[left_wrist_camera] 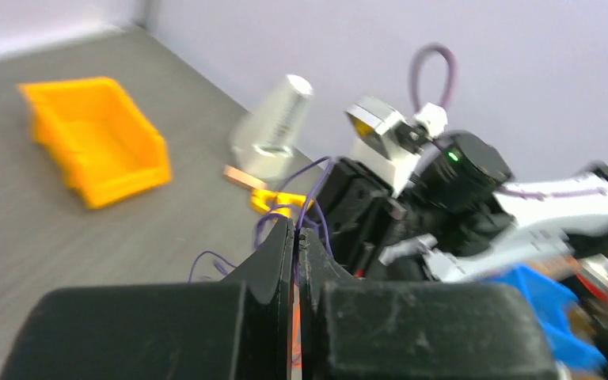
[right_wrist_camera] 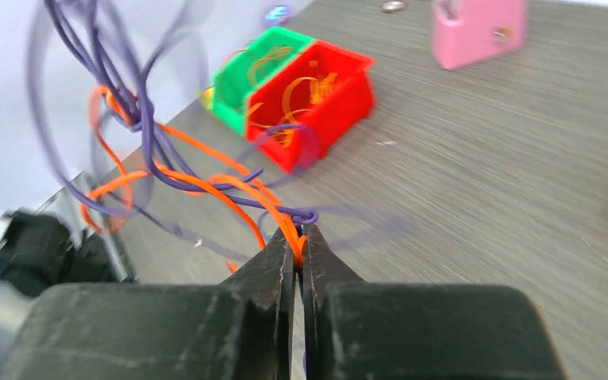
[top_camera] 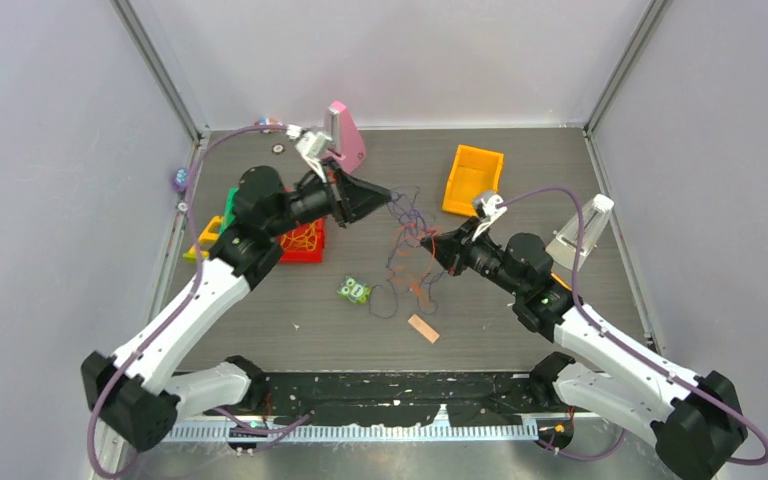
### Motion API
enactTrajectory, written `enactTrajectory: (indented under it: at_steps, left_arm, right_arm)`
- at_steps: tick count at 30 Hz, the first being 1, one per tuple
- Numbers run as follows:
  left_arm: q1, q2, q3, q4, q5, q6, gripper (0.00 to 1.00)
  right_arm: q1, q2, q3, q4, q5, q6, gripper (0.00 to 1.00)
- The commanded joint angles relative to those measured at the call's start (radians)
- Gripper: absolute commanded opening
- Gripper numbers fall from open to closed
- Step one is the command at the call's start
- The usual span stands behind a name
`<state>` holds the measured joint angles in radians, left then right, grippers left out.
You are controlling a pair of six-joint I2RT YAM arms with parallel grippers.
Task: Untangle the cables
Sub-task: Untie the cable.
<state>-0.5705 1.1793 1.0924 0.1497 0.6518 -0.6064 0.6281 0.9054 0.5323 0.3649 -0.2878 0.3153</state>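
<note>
Your left claw (left_wrist_camera: 296,236) pinched shut on purple strand, anchoring one side. Cables (top_camera: 410,240) strung over table (top_camera: 520,300) centre between claws, so knots spread. Your right claw (right_wrist_camera: 298,244) clamped on orange strands, ready to pull opposite.

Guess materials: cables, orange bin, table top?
The cables look like fine wire in smooth plastic sheath, orange and purple: they loop limply. The orange bin is probably matte moulded plastic, one even colour. The table looks like dark wood-grain laminate, streaked, low sheen.

cables (top_camera: 412,250): between left gripper (top_camera: 390,200) and right gripper (top_camera: 437,243) | single bin (top_camera: 472,180): behind them
</note>
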Motion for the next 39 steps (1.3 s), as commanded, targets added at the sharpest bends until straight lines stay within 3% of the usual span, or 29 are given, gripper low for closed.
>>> enactTrajectory:
  at_steps: [1,6,9,13,15,16,19,20,21,22,23,24,26,30,37,39]
  left_arm:
    - [0.062,-0.166,-0.07,-0.051,-0.418,0.089,0.0]
    - [0.078,-0.25,-0.112,-0.195,-0.727,0.12,0.0]
    - [0.081,-0.268,-0.128,-0.238,-0.782,0.118,0.0]
    - [0.098,-0.302,-0.126,-0.34,-0.957,0.109,0.0]
    - [0.13,-0.311,-0.133,-0.313,-0.869,0.125,0.0]
    - [0.139,-0.299,-0.126,-0.298,-0.787,0.135,0.0]
    - [0.141,-0.232,-0.103,-0.233,-0.446,0.14,0.01]
    - [0.14,-0.205,-0.101,-0.2,-0.347,0.123,0.11]
    - [0.137,-0.179,-0.104,-0.149,-0.259,0.102,0.29]
    - [0.131,-0.158,-0.113,-0.097,-0.195,0.083,0.53]
    - [0.122,-0.14,-0.118,-0.056,-0.149,0.066,0.71]
    - [0.114,-0.121,-0.119,-0.03,-0.11,0.055,0.84]
    - [0.091,-0.101,-0.114,-0.005,-0.054,0.047,0.98]
    - [0.039,-0.065,-0.082,-0.019,0.001,0.085,0.99]
    - [0.031,-0.026,-0.083,0.011,0.085,0.099,0.99]
    - [0.03,-0.02,-0.083,-0.009,0.067,0.12,0.94]
  right_arm:
    - [-0.027,-0.066,-0.007,-0.265,0.373,0.082,0.06]
    - [-0.123,-0.112,-0.001,-0.509,0.516,0.196,0.06]
    - [-0.159,-0.126,0.003,-0.56,0.508,0.202,0.06]
    - [-0.173,-0.114,0.052,-0.674,0.659,0.243,0.06]
    - [-0.18,-0.108,0.07,-0.652,0.568,0.138,0.06]
    - [-0.181,-0.11,0.072,-0.604,0.441,0.108,0.06]
    - [-0.181,-0.133,0.069,-0.491,0.162,0.001,0.06]
    - [-0.182,-0.135,0.073,-0.452,0.047,-0.014,0.06]
    - [-0.182,-0.136,0.084,-0.44,-0.003,-0.031,0.06]
    - [-0.182,-0.133,0.093,-0.424,-0.091,-0.039,0.06]
    - [-0.182,-0.129,0.111,-0.42,-0.136,-0.052,0.06]
    - [-0.181,-0.117,0.121,-0.416,-0.219,-0.057,0.06]
    - [-0.18,-0.097,0.143,-0.402,-0.333,-0.06,0.06]
    - [-0.149,-0.056,0.191,-0.409,-0.466,-0.076,0.06]
    - [-0.077,-0.022,0.278,-0.491,-0.462,-0.141,0.06]
    - [-0.071,-0.015,0.292,-0.496,-0.46,-0.142,0.06]
